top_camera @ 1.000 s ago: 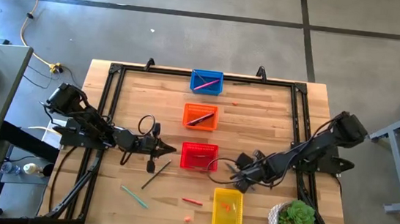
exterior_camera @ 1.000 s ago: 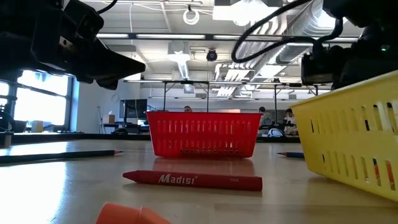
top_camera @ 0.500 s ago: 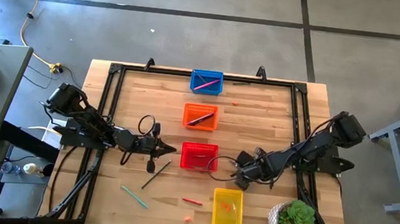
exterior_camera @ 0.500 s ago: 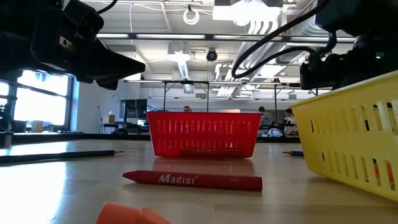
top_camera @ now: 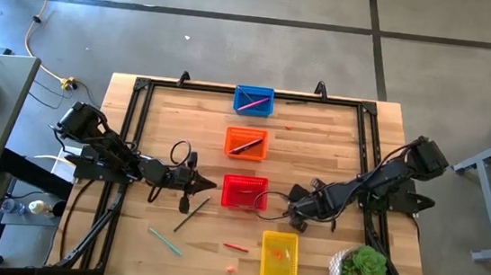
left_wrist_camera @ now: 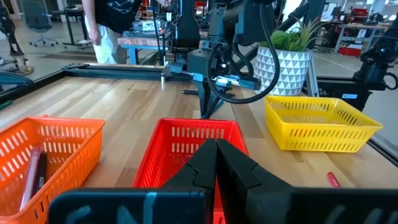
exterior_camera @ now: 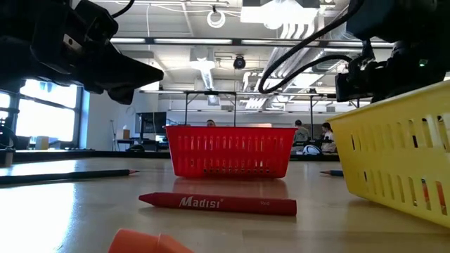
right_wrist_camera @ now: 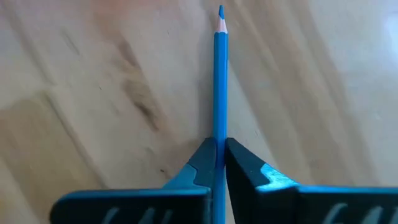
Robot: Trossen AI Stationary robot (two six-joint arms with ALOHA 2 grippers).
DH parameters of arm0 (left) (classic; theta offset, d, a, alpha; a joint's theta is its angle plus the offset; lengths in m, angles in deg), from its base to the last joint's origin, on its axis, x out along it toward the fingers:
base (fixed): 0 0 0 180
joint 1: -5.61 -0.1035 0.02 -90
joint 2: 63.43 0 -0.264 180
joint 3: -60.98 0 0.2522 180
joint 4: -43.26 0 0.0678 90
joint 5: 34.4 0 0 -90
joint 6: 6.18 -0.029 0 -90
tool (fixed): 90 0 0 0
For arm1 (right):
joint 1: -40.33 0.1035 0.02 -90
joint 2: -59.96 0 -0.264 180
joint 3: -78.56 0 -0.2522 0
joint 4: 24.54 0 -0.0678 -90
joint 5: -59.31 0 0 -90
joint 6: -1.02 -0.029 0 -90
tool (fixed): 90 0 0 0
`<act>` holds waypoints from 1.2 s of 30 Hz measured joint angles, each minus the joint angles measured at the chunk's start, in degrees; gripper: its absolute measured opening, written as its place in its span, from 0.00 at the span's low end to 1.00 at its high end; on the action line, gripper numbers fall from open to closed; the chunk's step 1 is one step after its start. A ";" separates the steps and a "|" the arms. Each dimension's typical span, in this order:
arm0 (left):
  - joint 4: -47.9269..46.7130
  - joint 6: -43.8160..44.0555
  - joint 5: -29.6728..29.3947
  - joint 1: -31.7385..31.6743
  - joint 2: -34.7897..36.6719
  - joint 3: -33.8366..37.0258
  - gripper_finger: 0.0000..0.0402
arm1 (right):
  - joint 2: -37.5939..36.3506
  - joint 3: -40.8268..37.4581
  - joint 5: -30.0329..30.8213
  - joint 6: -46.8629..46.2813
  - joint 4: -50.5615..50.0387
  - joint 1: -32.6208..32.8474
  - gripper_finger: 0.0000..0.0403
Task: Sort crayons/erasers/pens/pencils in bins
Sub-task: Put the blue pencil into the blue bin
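Right gripper (right_wrist_camera: pixel 219 163), open a second ago, now clenched on blue pencil (right_wrist_camera: pixel 220 81) lying on worktop (right_wrist_camera: pixel 93 74); ready for binning. Left gripper (left_wrist_camera: pixel 216 163) closed, idle.

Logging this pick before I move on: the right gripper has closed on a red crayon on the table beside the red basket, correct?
Not quite. The right gripper is shut on a blue pencil, not a red crayon; the right wrist view shows its sharpened blue tip. The rest holds: it is low over the table, beside the red basket.
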 joint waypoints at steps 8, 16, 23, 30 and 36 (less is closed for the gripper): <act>-0.02 1.29 0.04 0.00 0.00 0.00 0.00 | -2.02 4.44 5.46 2.70 -5.50 0.29 0.01; -0.62 1.97 0.26 0.00 0.00 -0.33 0.00 | -5.44 6.39 10.50 6.21 -5.30 3.02 0.00; -5.14 1.42 5.55 0.01 0.00 -5.11 0.04 | -5.64 9.24 17.84 13.89 -3.07 4.71 0.00; -9.96 -1.40 3.30 0.17 0.00 -7.75 0.11 | -5.62 12.41 25.31 24.16 -1.69 3.81 0.00; -9.83 -2.59 1.43 0.10 0.00 -6.62 0.09 | -5.64 13.39 29.29 39.11 3.53 -2.52 0.00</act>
